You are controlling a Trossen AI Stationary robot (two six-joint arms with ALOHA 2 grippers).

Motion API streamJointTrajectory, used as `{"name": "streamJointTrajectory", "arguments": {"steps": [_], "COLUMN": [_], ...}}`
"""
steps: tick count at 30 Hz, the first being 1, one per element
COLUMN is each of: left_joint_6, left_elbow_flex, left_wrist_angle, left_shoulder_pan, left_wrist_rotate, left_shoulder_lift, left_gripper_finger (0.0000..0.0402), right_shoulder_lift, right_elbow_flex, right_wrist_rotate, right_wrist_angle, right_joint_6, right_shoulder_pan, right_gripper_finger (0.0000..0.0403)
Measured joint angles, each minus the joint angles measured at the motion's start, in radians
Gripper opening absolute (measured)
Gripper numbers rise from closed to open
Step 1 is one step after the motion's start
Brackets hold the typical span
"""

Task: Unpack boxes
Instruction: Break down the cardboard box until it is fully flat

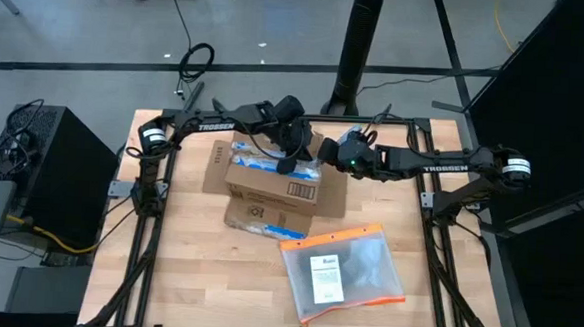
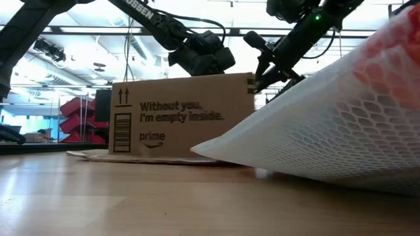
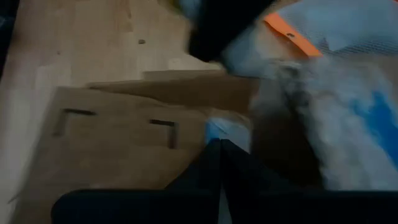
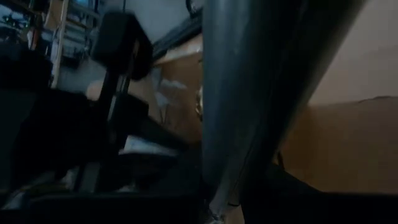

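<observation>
My shut left gripper (image 1: 290, 166) presses on the box (image 1: 276, 188) top. My right gripper (image 1: 325, 151), nearly together, seems to pinch a flap at its far edge. Next I judge: pull that flap open.

Robotics lab or workshop, not a home. Wooden surface (image 1: 206, 269) sits inside a black metal frame (image 1: 439, 216) with two arms bolted to it. Bare grey concrete floor (image 1: 99, 33) all round, loose cables (image 1: 192, 58) trailing across it, a black equipment case (image 1: 56, 171) with wiring beside the rig, a black stand (image 1: 356, 47) behind. Low view shows a big open hall: exposed ceiling beams (image 2: 79, 29), strip lighting, red storage racks (image 2: 79, 115) in the back.
</observation>
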Motion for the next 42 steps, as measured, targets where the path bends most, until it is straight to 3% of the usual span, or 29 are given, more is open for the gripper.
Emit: {"name": "streamJointTrajectory", "arguments": {"steps": [5,10,18,33,37,42], "left_joint_6": [-0.001,0.008,0.017,-0.159,-0.211,-0.277], "left_elbow_flex": [0.001,0.035,0.047,-0.236,-0.249,-0.246], "left_wrist_angle": [-0.001,-0.11,-0.339,-0.035,0.08,0.139], "left_shoulder_pan": [0.002,0.029,0.029,-0.371,-0.431,-0.43], "left_wrist_rotate": [-0.009,-0.024,0.003,-0.226,-0.37,-0.392], "left_shoulder_lift": [0.001,-0.034,-0.238,-0.353,-0.299,-0.204], "left_gripper_finger": [0.0001,0.0001,0.0,0.0,0.0,0.0], "right_shoulder_lift": [-0.001,-0.001,-0.001,0.002,0.002,0.002], "right_elbow_flex": [0.013,0.013,0.012,0.009,0.009,0.009], "right_wrist_rotate": [-0.076,-0.136,-0.201,-0.183,-0.141,-0.031], "right_wrist_angle": [-0.035,-0.029,-0.017,0.012,0.013,0.014], "right_joint_6": [0.044,0.02,-0.006,0.017,0.011,-0.036], "right_shoulder_pan": [-0.013,-0.052,-0.095,-0.126,-0.115,-0.064], "right_gripper_finger": [0.004,0.004,0.004,0.004,0.004,0.004]}}
